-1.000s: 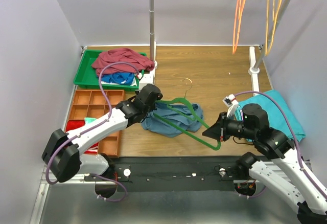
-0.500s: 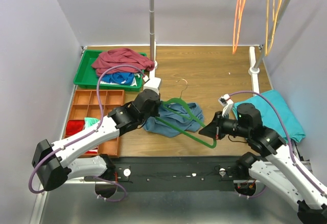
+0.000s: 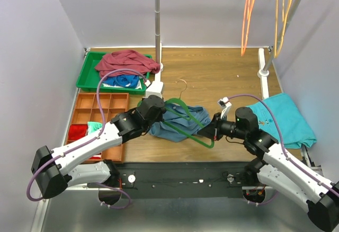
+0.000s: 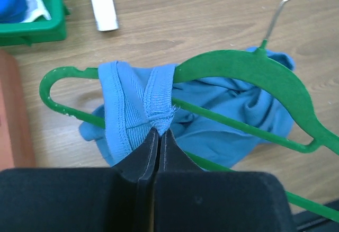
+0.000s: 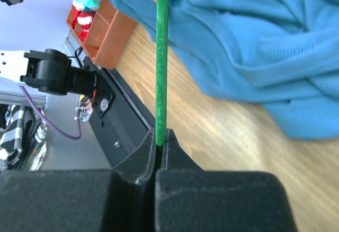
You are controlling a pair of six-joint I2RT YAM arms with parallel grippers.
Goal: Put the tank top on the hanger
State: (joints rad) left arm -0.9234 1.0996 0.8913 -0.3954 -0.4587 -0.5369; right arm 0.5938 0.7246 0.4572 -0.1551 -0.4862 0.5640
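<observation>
The slate-blue tank top (image 3: 183, 123) lies bunched on the wooden table, with one strap (image 4: 136, 110) looped over the left arm of the green hanger (image 3: 186, 111). My left gripper (image 3: 159, 116) is shut on that strap (image 4: 159, 119), pinching its bunched edge. The hanger (image 4: 254, 73) lies across the top with its metal hook (image 3: 183, 86) pointing to the back. My right gripper (image 3: 207, 133) is shut on the hanger's right end, holding it above the table. The top shows in the right wrist view (image 5: 265, 46) behind the hanger.
A green tray (image 3: 91, 78) with a maroon garment (image 3: 126, 61) stands back left. An orange compartment box (image 3: 100, 110) sits beside my left arm. A teal cloth (image 3: 286, 118) lies at right. An orange hanger (image 3: 247, 15) and a yellow hanger (image 3: 282, 15) hang back right. A pole (image 3: 157, 20) stands at the back.
My right gripper has moved left with the hanger's right end, sliding the hanger leftward. My left gripper has shifted slightly toward the near edge, still holding the strap.
</observation>
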